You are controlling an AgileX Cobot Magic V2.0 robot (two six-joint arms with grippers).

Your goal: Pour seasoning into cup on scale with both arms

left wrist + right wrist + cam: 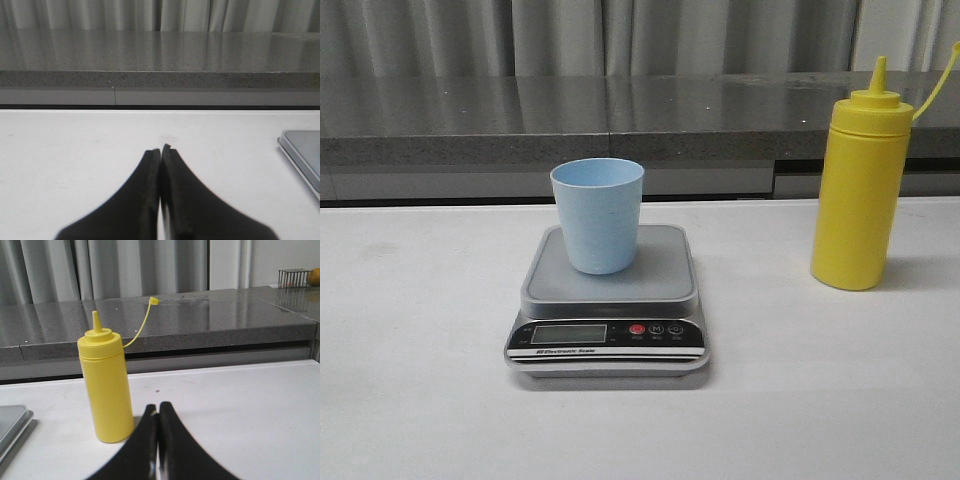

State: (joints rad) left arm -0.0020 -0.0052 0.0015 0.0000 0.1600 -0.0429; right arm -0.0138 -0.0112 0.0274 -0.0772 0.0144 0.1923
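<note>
The pale blue cup point(598, 214) stands upright on the silver-grey scale point(607, 300) at the table's middle. The yellow seasoning bottle point(858, 185) stands upright on the table to the right of the scale, its nozzle cap hanging open on a strap. It also shows in the right wrist view point(105, 386). My right gripper point(158, 406) is shut and empty, just short of the bottle and to its right. My left gripper point(161, 149) is shut and empty over bare table, left of the scale's corner point(302, 150). Neither arm shows in the front view.
A grey stone counter point(620, 115) runs along the back of the white table point(420, 330), with curtains behind it. A small wire rack point(294, 277) sits on the counter far right in the right wrist view.
</note>
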